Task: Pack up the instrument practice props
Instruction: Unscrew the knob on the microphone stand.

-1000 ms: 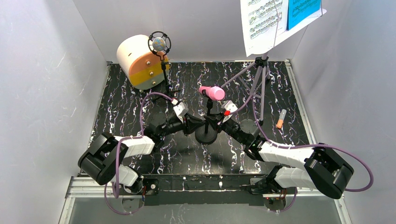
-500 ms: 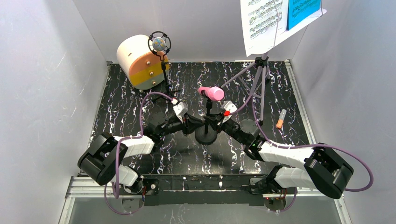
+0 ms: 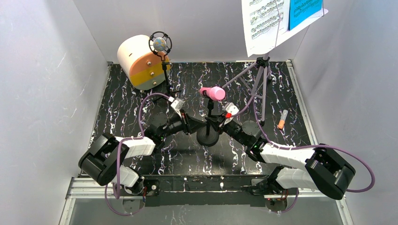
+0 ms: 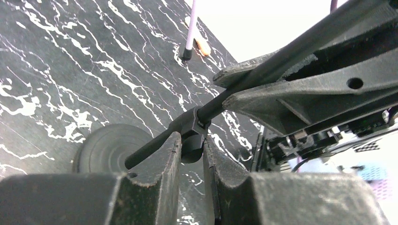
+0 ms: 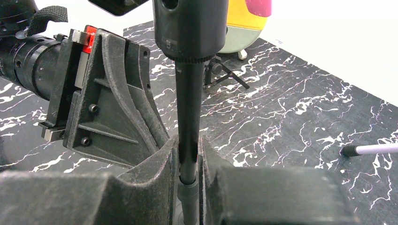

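Mid-surface, pink toy microphone (image 3: 213, 93) on its stand: double grip, tipping hazard.
Right tool (image 5: 188, 145) clenched on the black stand pole (image 5: 189, 93); left tool (image 4: 191, 140) clenched on the same pole at its collar, just beside. Round base (image 4: 101, 145) sits below, microphone perched on top. Likely faults: opposed pulls twist the pole loose; a tilt sheds the microphone; the right arm knocks a leg of the lilac music rack (image 3: 264, 93) toward the far right corner.
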Robot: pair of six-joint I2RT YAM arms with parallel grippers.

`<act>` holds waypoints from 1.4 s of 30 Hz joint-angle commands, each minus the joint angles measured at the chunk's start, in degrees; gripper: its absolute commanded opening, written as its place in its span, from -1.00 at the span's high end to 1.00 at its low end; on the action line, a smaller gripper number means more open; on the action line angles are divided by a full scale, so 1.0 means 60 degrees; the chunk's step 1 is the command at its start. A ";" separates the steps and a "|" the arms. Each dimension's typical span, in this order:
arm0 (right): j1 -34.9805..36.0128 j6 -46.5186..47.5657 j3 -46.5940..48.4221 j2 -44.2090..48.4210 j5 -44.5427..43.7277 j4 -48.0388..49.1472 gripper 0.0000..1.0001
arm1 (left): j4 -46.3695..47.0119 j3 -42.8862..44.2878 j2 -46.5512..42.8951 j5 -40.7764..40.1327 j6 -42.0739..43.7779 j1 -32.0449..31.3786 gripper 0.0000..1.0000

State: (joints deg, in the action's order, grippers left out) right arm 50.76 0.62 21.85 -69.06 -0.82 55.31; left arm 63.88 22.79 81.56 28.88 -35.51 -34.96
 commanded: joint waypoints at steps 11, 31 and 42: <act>0.0616 0.0766 -0.0213 -0.0184 0.0195 -0.0619 0.97 | 0.0360 -0.0244 0.0236 -0.2104 -0.5467 0.0004 1.00; 0.0954 0.1067 0.0063 -0.0748 -0.0245 -0.0506 0.97 | 0.0080 -0.0595 -0.0196 -0.2459 -1.0776 -0.0032 1.00; 0.0985 0.1007 0.0066 -0.0756 -0.0494 -0.0477 0.97 | 0.0031 -0.0373 -0.0259 -0.2606 -1.0102 -0.0034 0.54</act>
State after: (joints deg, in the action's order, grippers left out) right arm 54.50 4.82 22.81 -72.36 -6.79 58.57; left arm 62.39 18.35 82.28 17.65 -97.69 -35.64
